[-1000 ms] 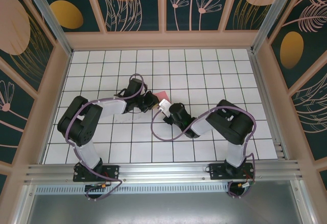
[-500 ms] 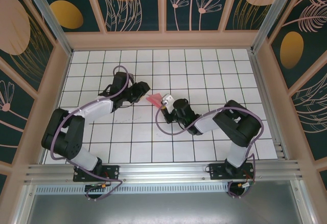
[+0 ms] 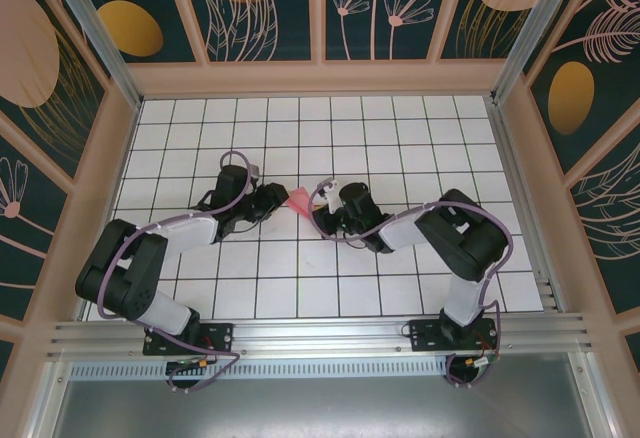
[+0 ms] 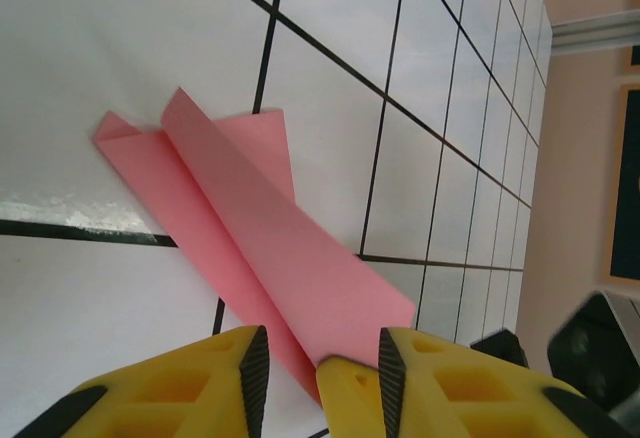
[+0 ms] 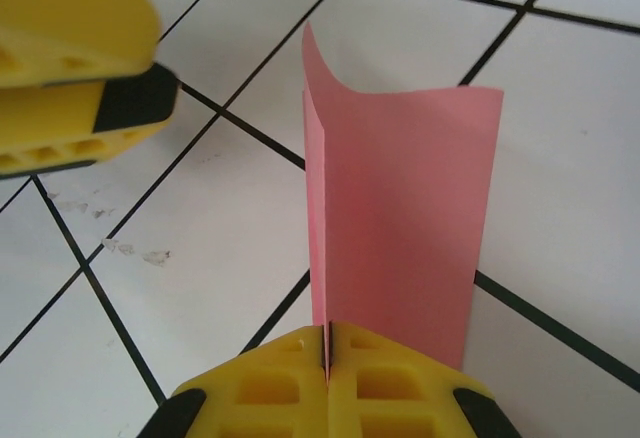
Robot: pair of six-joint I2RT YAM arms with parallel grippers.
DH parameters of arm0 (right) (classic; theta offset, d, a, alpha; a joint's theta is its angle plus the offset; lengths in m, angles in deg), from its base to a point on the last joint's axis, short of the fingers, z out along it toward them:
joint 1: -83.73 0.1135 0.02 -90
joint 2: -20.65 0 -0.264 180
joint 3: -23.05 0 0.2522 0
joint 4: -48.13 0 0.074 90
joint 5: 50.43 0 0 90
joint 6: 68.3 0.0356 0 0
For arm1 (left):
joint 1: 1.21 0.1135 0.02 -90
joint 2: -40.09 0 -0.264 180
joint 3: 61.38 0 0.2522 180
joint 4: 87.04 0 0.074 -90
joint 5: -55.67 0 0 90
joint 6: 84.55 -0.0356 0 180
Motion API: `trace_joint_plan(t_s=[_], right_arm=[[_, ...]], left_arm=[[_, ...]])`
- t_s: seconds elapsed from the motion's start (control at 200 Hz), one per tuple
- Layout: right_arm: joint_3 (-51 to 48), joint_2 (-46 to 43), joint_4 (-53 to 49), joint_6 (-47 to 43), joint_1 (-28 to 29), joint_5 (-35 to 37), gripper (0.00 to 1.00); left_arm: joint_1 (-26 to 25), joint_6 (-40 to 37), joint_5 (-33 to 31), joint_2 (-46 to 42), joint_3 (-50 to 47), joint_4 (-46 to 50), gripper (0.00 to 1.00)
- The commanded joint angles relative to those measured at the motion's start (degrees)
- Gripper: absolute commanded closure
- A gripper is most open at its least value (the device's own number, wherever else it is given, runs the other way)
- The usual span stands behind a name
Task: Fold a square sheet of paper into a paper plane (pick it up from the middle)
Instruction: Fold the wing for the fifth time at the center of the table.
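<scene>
Easy to tear or crumple the sheet of paper (image 5: 400,218) from here. Pinched tight at one end by the right gripper (image 5: 328,356), with fingers shut flat on it. Free at the other end, the fingers of the left gripper (image 4: 320,360) standing apart with a gap and not squeezing. Could rip if pulled two ways at once. Could bend in the wrong spot if squeezed away from the fold line. Could slip and flop down onto the white board (image 3: 400,278) if let go too soon by the right side, with the left side not shut.

Pink-red and thin. Folded the long way into a narrow strip, with a sharp crease along it. Not flat: opened a little like a tent and curled over at one far corner. Low over the board near its middle, right between the two grippers. Hard to tell whether touching the board or not. Only part folded by the look of it, with more folds to go
</scene>
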Motion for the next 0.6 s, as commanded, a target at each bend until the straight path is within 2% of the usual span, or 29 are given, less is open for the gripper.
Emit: trace_joint_plan(t_s=[0.0,0.591], right_arm=[[1.64,1.64,-0.74,5.99,-0.66,-5.42,1.0],[2.92,4.81,1.09,18.23,-3.63,-13.51,1.0]], left_arm=[[0.0,-0.34,2.93,-0.82,-2.08,-7.08,0.66],[-1.84,0.0,7.29,5.5,-2.94,-15.01,0.73]])
